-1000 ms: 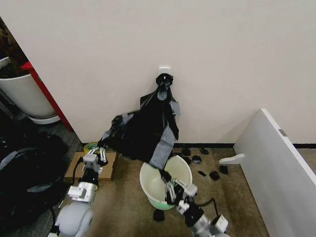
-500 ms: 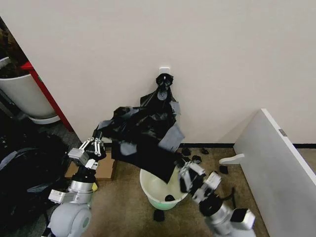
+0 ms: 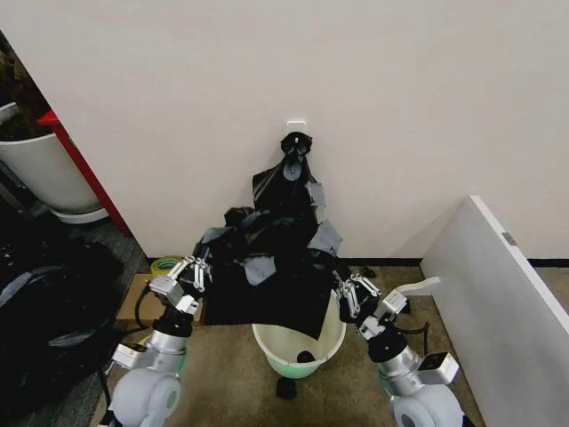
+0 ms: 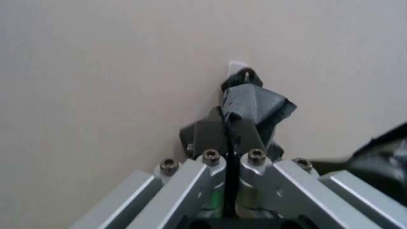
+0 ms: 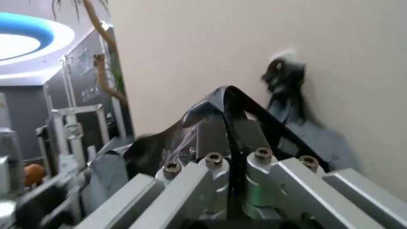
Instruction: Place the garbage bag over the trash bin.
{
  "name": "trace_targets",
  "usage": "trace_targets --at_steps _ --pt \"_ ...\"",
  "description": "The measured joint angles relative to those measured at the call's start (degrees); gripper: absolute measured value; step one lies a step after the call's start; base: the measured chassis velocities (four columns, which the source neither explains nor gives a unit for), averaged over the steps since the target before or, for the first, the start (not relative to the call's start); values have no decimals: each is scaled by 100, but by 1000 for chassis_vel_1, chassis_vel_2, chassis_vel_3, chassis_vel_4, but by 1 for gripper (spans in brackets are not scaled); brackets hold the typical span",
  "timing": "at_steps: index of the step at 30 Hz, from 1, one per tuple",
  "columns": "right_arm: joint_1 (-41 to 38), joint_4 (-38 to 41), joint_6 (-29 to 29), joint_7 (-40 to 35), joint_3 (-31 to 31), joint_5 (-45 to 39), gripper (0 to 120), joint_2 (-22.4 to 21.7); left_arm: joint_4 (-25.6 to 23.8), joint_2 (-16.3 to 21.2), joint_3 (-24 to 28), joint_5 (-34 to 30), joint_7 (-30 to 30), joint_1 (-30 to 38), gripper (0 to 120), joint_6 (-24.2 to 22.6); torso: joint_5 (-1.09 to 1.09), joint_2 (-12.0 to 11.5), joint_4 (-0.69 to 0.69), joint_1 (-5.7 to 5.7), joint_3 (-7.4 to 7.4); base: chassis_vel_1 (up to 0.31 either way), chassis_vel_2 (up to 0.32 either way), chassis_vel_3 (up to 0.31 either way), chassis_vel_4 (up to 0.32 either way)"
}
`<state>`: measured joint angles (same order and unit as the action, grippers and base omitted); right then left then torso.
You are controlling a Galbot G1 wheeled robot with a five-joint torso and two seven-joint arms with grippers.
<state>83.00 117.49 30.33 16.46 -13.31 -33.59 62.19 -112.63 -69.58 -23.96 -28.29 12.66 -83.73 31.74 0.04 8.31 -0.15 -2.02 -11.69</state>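
The glossy black garbage bag (image 3: 271,289) hangs spread between my two grippers, just above the trash bin (image 3: 283,345). This cream-white bucket with a pale green base stands on the floor near the wall. The bag's lower edge drapes over the back of the bin's opening. My left gripper (image 3: 197,271) is shut on the bag's left edge, up and left of the bin. My right gripper (image 3: 348,289) is shut on the right edge, above the bin's right rim. In the left wrist view, the left gripper (image 4: 228,125) pinches thin black plastic. The right gripper (image 5: 226,109) does likewise in its wrist view.
A knotted bunch of black plastic (image 3: 293,165) hangs from a wall hook behind the bin. At the left are a white planter pot (image 3: 40,173), a dark heap of bags (image 3: 44,294) and a cardboard box (image 3: 138,301). A white board (image 3: 498,302) leans at the right. Black scraps (image 3: 286,388) lie on the floor.
The right gripper has risen from over the bin to above its right rim. The left gripper has lifted and shifted inward. The bag now spreads wide between them over the bin.
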Motion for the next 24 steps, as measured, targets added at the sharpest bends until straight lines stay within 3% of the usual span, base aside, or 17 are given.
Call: trace_targets --at_steps 14,24 --pt "58 -159 192 146 -402 -3 0 116 813 -197 458 689 241 0 0 279 -1 0 0 0 0 0 0 0 0" --pt "245 -701 415 212 -1 381 0 188 1085 -237 406 1102 260 89 0 445 -1 0 -1 0 1 0 0 0 0"
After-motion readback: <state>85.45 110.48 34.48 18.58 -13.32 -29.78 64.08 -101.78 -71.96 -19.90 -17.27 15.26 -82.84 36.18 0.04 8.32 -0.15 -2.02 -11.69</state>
